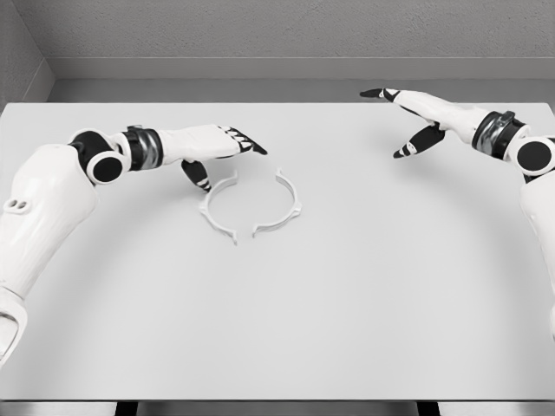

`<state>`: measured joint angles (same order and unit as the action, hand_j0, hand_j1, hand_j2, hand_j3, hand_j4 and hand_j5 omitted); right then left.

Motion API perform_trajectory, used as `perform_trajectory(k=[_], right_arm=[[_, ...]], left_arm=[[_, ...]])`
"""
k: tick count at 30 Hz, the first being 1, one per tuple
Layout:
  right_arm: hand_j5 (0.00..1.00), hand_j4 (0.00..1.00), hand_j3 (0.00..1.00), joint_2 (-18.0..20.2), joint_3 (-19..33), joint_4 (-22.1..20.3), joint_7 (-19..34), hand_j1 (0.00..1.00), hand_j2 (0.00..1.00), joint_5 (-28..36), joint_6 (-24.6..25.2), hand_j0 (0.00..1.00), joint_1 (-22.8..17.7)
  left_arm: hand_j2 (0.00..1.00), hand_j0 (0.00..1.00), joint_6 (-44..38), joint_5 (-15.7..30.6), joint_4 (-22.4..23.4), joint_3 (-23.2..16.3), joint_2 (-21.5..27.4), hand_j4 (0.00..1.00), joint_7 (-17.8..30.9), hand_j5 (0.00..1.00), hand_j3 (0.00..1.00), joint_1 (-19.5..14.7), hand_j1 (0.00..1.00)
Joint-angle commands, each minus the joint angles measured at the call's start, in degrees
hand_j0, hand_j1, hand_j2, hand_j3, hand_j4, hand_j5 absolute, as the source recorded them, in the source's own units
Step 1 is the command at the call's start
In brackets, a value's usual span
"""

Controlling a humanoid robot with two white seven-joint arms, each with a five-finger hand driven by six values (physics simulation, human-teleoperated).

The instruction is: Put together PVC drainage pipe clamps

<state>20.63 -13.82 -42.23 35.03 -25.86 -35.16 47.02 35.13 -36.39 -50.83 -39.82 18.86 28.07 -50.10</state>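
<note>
Two white half-ring clamp pieces lie flat on the bench (347, 303), a little left of the frame's middle and in its upper half. The left clamp half (218, 204) is a C-shaped arc whose open side faces right; its ends carry small flat tabs, one near the top by the left hand's thumb and one at the lower end pointing toward the bottom of the frame. The right clamp half (283, 203) is the mirror arc, open side facing left, with a small lug on its outer right edge. Together they outline a rough circle, with a gap at the top and another narrow gap at the bottom where the ends nearly meet but look slightly offset. Neither arc has a clear long axis beyond its chord, which runs roughly top to bottom of the frame.

The left hand (217, 147) hovers just above and to the upper left of the ring, fingers stretched out toward the right and thumb hanging down close to the left half's upper end; it holds nothing. Whether the thumb touches the piece cannot be told.

The right hand (416, 117) is well apart in the upper right of the frame, fingers extended leftward, thumb down, holding nothing.
</note>
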Motion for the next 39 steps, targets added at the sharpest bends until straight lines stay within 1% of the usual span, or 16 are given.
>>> perform_trajectory(k=[1,6,9,12,14,16,17,23,26,28,30,32,34,35,37,39], right_arm=[[1.0,1.0,1.0,0.02,0.11,-0.04,-0.03,1.0,1.0,0.46,0.16,1.0,-0.09],[1.0,1.0,1.0,0.02,0.11,-0.04,-0.03,1.0,1.0,0.46,0.16,1.0,0.0],[1.0,1.0,1.0,0.02,0.11,-0.04,-0.03,1.0,1.0,0.46,0.16,1.0,0.0],[1.0,1.0,1.0,0.02,0.11,-0.04,-0.03,1.0,1.0,0.46,0.16,1.0,-0.09],[1.0,1.0,1.0,0.02,0.11,-0.13,-0.03,1.0,1.0,0.46,0.16,1.0,0.0],[1.0,1.0,1.0,1.07,0.46,-0.22,-0.03,1.0,1.0,0.55,0.16,1.0,0.26],[1.0,1.0,1.0,3.09,0.55,-0.13,-0.03,1.0,1.0,0.55,0.16,1.0,0.7],[1.0,1.0,1.0,5.91,0.55,-0.66,-0.03,1.0,1.0,2.66,0.16,1.0,1.93],[1.0,1.0,1.0,7.14,0.46,-0.83,-0.03,1.0,1.0,2.66,0.16,1.0,2.02],[1.0,1.0,1.0,6.7,0.11,-1.54,-0.03,1.0,1.0,2.66,0.16,1.0,1.93],[1.0,1.0,1.0,3.81,-0.85,-1.28,-0.03,1.0,1.0,2.57,0.16,1.0,3.34],[1.0,1.0,1.0,0.29,-7.89,-0.84,-0.03,1.0,1.0,2.31,0.16,1.0,5.18],[1.0,1.0,1.0,-4.28,-10.97,3.21,-0.03,1.0,1.0,-1.03,0.16,1.0,8.08],[1.0,1.0,1.0,-5.78,-10.97,4.17,-0.03,1.0,1.0,-2.78,0.16,1.0,8.09],[1.0,1.0,1.0,-8.33,-11.23,4.97,-0.03,1.0,1.0,-4.63,0.16,1.0,8.09],[1.0,1.0,1.0,-10.35,-11.23,5.67,-0.03,1.0,1.0,-7.97,0.16,1.0,8.09]], left_arm=[[1.0,1.0,-0.13,0.53,0.03,0.18,-0.41,1.0,-0.03,1.0,1.0,0.0,1.0],[1.0,1.0,-0.13,0.62,0.12,0.8,-0.14,1.0,-0.03,1.0,1.0,-0.35,1.0],[1.0,1.0,-0.13,2.2,0.21,6.6,2.93,1.0,-0.12,1.0,1.0,-0.35,1.0],[1.0,1.0,-0.13,18.81,-0.58,6.78,9.87,1.0,0.23,1.0,1.0,1.67,1.0],[1.0,1.0,-0.13,22.77,-7.95,6.95,16.37,1.0,0.23,1.0,1.0,4.39,1.0],[1.0,1.0,-0.13,24.7,-20.26,6.87,21.56,1.0,0.15,1.0,1.0,10.54,1.0],[1.0,1.0,-0.13,24.97,-23.52,6.43,22.45,1.0,0.15,1.0,1.0,12.65,1.0],[1.0,1.0,-0.13,25.14,-21.15,7.3,22.36,1.0,0.23,1.0,1.0,13.27,1.0],[1.0,1.0,-0.13,25.06,-13.86,12.13,21.74,1.0,0.32,1.0,1.0,13.8,1.0],[1.0,1.0,-0.13,24.97,-13.33,12.49,21.57,1.0,0.41,1.0,1.0,13.89,1.0],[1.0,1.0,-0.13,24.88,-13.15,12.49,20.69,1.0,0.5,1.0,1.0,13.89,1.0],[1.0,1.0,-0.13,24.97,-13.15,11.7,19.81,1.0,0.5,1.0,1.0,14.32,1.0],[1.0,1.0,-0.13,25.06,-21.06,3.71,16.03,1.0,0.15,1.0,1.0,14.5,1.0],[1.0,1.0,-0.13,25.06,-21.94,3.44,14.36,1.0,0.15,1.0,1.0,14.06,1.0],[1.0,1.0,-0.13,25.14,-16.41,5.89,14.1,1.0,0.15,1.0,1.0,13.45,1.0],[1.0,1.0,-0.13,24.97,-9.64,12.22,14.8,1.0,0.32,1.0,1.0,13.45,1.0]])
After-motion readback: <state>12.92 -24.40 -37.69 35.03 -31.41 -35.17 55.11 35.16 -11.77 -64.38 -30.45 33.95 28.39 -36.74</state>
